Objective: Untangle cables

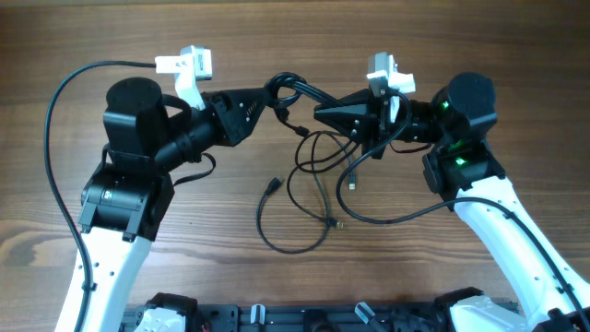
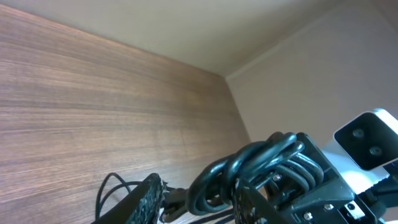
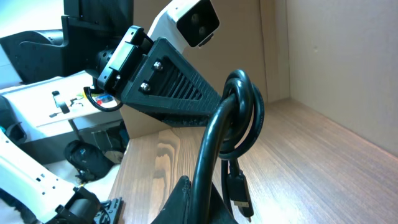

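A tight coil of black cable (image 1: 290, 88) hangs in the air between both arms. My left gripper (image 1: 274, 95) has its jaws round that coil (image 2: 249, 168). One finger (image 2: 255, 202) lies against the loops. The other finger (image 2: 146, 199) sits a little off them. My right gripper (image 1: 323, 112) is shut on a strand that rises from its tips (image 3: 208, 180) to the coil (image 3: 244, 115). A gold-tipped plug (image 3: 238, 190) dangles beside it. More thin cables (image 1: 309, 198) lie looped on the table below.
A loose plug (image 1: 272, 186) and a gold tip (image 1: 337, 224) lie among the loops on the wooden table (image 1: 221, 212). The left arm's own thick wire (image 1: 53, 138) arcs along the left side. A black rail (image 1: 304, 318) runs along the front edge.
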`<action>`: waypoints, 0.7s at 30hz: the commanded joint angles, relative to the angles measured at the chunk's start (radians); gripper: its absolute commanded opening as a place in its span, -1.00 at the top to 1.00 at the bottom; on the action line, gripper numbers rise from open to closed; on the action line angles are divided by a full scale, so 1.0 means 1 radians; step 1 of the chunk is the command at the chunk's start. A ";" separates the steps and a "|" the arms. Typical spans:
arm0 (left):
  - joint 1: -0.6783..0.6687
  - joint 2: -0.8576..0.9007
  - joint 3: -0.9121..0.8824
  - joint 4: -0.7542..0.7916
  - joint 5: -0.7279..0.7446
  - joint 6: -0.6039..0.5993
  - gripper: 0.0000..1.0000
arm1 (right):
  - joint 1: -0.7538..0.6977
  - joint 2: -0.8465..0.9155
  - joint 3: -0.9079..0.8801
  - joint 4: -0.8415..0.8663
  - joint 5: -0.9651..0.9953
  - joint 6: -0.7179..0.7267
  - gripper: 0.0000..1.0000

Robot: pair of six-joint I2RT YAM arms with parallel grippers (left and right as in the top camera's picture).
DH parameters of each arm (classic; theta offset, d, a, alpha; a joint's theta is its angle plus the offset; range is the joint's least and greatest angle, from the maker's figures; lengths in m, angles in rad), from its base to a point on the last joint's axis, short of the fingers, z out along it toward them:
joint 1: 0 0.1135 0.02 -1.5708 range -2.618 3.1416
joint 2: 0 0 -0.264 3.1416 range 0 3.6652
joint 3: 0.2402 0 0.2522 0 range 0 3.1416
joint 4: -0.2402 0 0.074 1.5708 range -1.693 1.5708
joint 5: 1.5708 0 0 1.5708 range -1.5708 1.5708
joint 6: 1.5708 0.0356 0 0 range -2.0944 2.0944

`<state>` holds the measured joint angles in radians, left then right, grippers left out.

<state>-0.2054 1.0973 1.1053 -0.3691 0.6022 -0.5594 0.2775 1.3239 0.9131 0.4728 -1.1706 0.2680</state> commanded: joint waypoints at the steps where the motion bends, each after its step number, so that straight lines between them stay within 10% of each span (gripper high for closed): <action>1: 0.000 0.017 0.008 0.004 0.071 0.002 0.33 | 0.007 -0.004 0.008 0.014 -0.019 -0.003 0.91; 10: 0.000 0.019 0.008 0.021 0.116 0.001 0.84 | 0.007 -0.004 0.008 0.024 -0.017 -0.002 0.91; 21: -0.046 0.037 0.008 0.059 0.119 0.000 0.90 | 0.019 -0.004 0.008 0.040 -0.016 -0.003 0.91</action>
<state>-0.2481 1.1202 1.1053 -0.3138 0.7052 -0.5629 0.2893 1.3239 0.9131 0.4923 -1.1706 0.2680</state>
